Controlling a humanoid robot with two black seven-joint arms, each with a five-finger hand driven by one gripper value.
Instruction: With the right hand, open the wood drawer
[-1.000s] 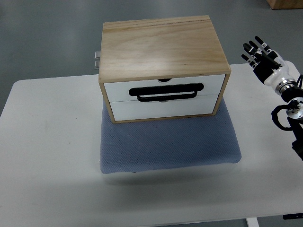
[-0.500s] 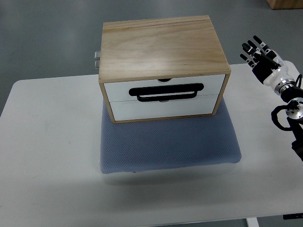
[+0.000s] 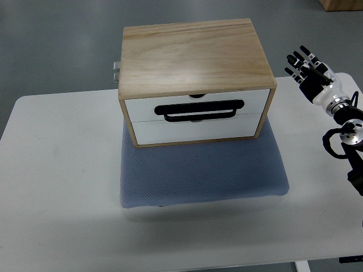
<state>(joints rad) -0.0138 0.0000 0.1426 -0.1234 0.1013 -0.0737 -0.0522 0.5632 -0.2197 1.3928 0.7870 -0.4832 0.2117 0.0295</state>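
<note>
Wood drawer faces the camera, black handle running left-right.

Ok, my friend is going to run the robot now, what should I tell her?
Right robot hand: fingers spread, holding nothing, up beside the right end of the wooden box, not touching it.
Left robot hand: not in the picture.
The box sits on a blue mat on the white table. Both drawers look closed; the black handle is untouched.
Done: nothing yet.
Left: bring the right robot hand to the handle, grab it, pull the drawer open.
</note>
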